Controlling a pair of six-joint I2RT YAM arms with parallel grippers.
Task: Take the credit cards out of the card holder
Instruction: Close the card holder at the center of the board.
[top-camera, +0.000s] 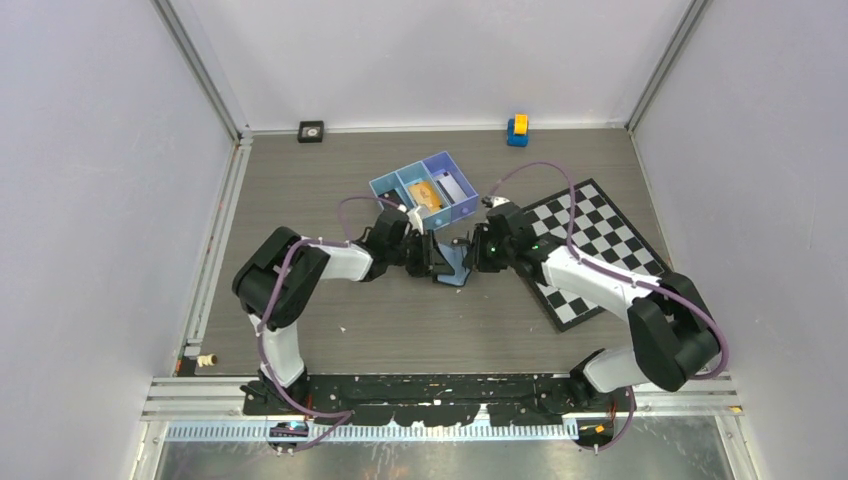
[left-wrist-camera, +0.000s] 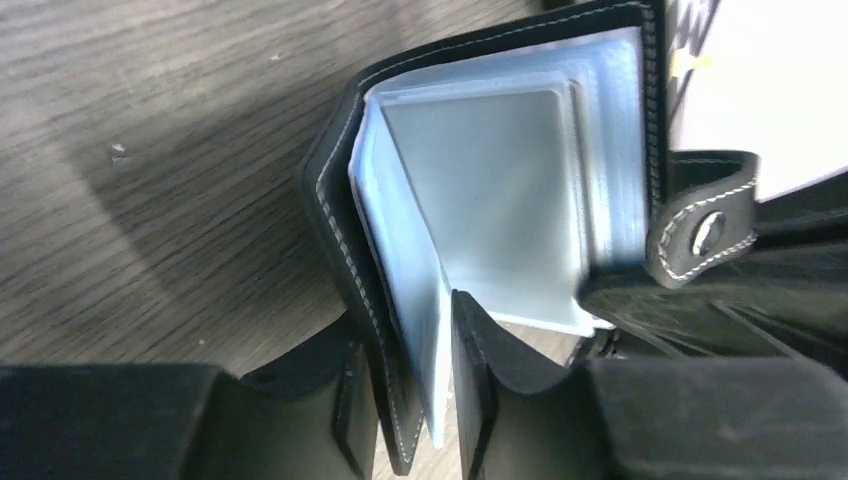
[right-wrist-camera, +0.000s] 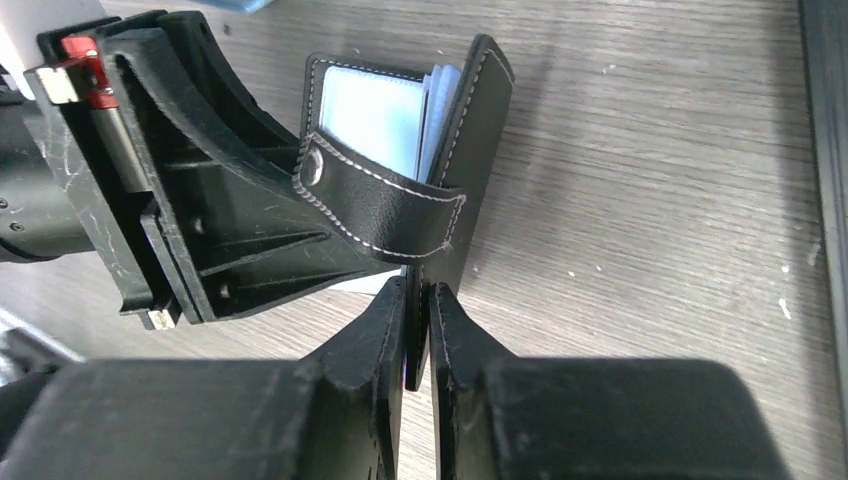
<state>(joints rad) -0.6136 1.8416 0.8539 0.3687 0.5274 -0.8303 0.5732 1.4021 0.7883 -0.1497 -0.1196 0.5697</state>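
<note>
Card holder (right-wrist-camera: 470, 150) is spread open, pale sleeves showing. Right hand (right-wrist-camera: 418, 300) pinches its black cover. Left hand (left-wrist-camera: 408, 325) is open around the other cover and a sleeve.

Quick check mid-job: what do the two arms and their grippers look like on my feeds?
The left arm and right arm have white links between bulky black joints, with a lilac cable looping along each. The left gripper and right gripper are matte black with wedge-shaped fingers. The left's ribbed body carries a red part.
</note>
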